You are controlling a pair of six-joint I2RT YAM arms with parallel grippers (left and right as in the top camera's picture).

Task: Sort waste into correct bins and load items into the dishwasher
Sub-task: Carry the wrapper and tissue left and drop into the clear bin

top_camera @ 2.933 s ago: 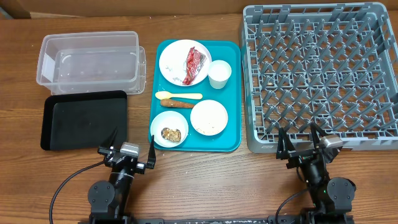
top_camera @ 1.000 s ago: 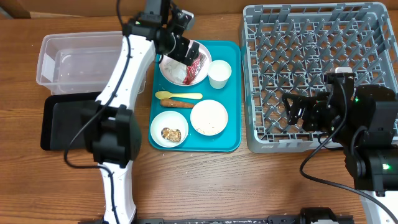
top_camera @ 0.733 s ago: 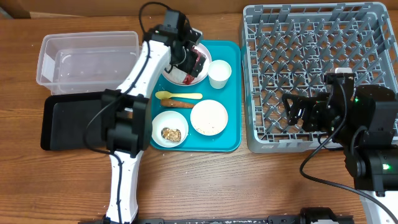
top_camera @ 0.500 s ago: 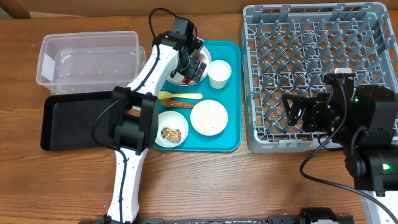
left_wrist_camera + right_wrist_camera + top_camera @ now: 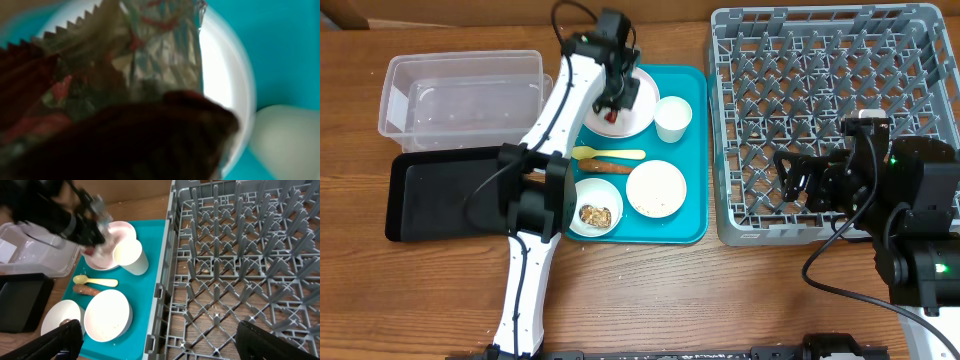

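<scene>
My left gripper [image 5: 617, 95] is just above the pale plate [image 5: 640, 110] at the back of the teal tray, shut on the red shiny wrapper [image 5: 125, 65], which fills the left wrist view. From overhead the gripper hides most of the wrapper. On the tray lie a white cup [image 5: 672, 119], a yellow spoon [image 5: 608, 154], an orange stick [image 5: 608, 167], a bowl [image 5: 656, 188] with rice specks and a bowl [image 5: 592, 208] holding a brown lump [image 5: 595, 214]. My right gripper [image 5: 810, 180] hangs open above the front left of the grey dish rack [image 5: 840, 110], empty.
A clear plastic tub [image 5: 460, 95] stands at the back left with a shallow black tray [image 5: 440, 195] in front of it. The teal tray [image 5: 695, 150] lies between these and the rack. The left arm stretches over the tray's left edge.
The left gripper came down onto the plate and shut on the red wrapper. The right arm has risen, jaws open.
</scene>
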